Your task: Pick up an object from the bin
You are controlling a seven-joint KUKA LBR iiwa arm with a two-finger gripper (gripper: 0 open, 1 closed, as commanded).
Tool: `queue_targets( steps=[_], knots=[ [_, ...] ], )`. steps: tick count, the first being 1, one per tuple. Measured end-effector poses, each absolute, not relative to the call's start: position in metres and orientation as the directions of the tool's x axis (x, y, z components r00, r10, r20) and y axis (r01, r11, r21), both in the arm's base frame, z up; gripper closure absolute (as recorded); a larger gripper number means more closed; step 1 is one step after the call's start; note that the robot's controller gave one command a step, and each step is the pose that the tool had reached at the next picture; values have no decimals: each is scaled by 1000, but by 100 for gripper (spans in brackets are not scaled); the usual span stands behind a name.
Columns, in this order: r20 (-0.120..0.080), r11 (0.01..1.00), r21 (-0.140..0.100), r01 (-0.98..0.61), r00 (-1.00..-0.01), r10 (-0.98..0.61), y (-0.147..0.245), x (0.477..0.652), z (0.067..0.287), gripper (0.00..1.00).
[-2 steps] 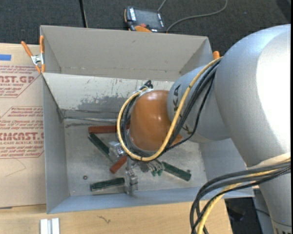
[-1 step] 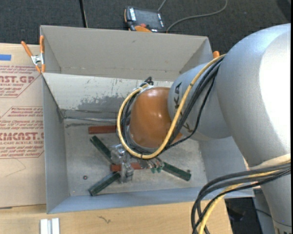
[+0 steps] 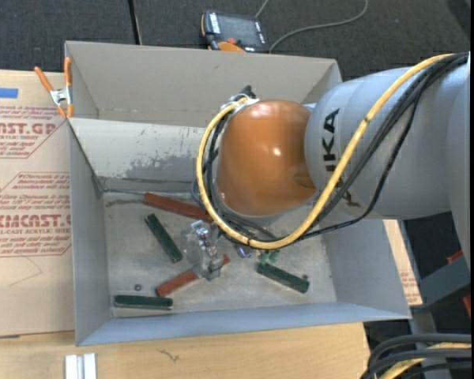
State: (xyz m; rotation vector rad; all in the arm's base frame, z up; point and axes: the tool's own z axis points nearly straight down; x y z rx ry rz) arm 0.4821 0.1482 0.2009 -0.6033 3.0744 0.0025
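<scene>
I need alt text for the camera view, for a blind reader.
The claw hangs low in the grey bin, over the end of a red-brown stick. Dark green sticks and another red-brown one lie scattered around it.

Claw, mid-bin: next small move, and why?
Probably nudge the claw toward the view's lower left, over the red stick, whose near end lies right beside it. The green stick further left lies apart, so the red looks the closest pick.
</scene>
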Motion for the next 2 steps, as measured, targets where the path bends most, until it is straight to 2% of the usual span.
queue_targets(
  steps=[1, 2],
  knots=[
    [-2, 926, 0, -377, -926, -377, 147, 481, 196, 0],
    [2, 730, 3, -684, -730, -684, 193, 508, 67, 0]
  ],
)
